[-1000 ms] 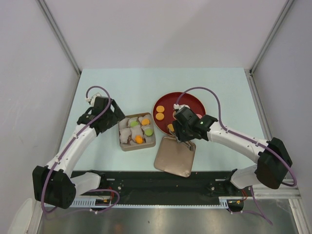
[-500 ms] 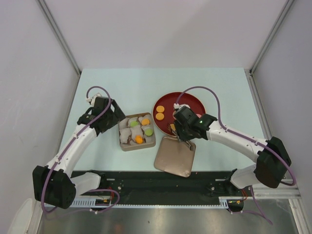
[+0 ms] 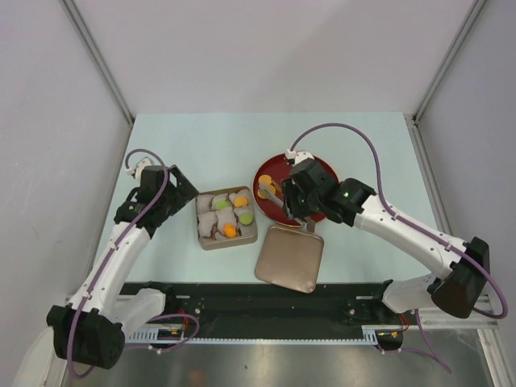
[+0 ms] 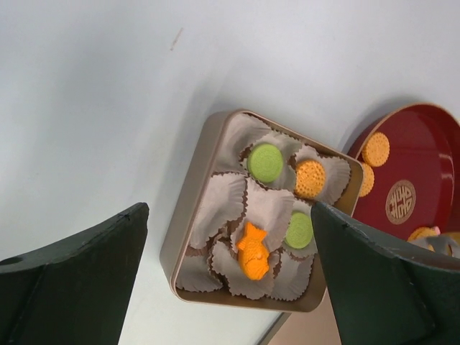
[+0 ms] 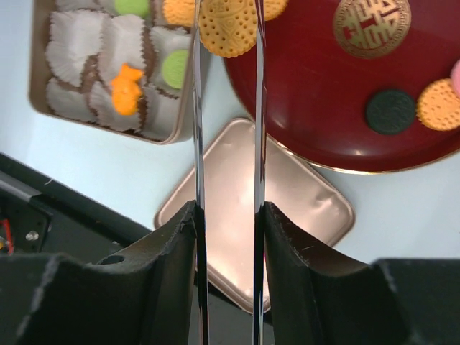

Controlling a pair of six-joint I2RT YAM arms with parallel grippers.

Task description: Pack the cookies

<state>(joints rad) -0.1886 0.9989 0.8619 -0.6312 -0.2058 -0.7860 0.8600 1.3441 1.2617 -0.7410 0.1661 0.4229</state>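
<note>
Clearly right hand (image 5: 226,18) pinches orange cookie (image 5: 227,32) (top view unclear).

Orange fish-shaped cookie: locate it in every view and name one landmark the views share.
Top external: the orange fish-shaped cookie lies left of centre, in the near row of the tin.
Left wrist: the cookie lies bottom centre.
Right wrist: the cookie lies upper left.
Shared landmark: the tin around it.
</note>
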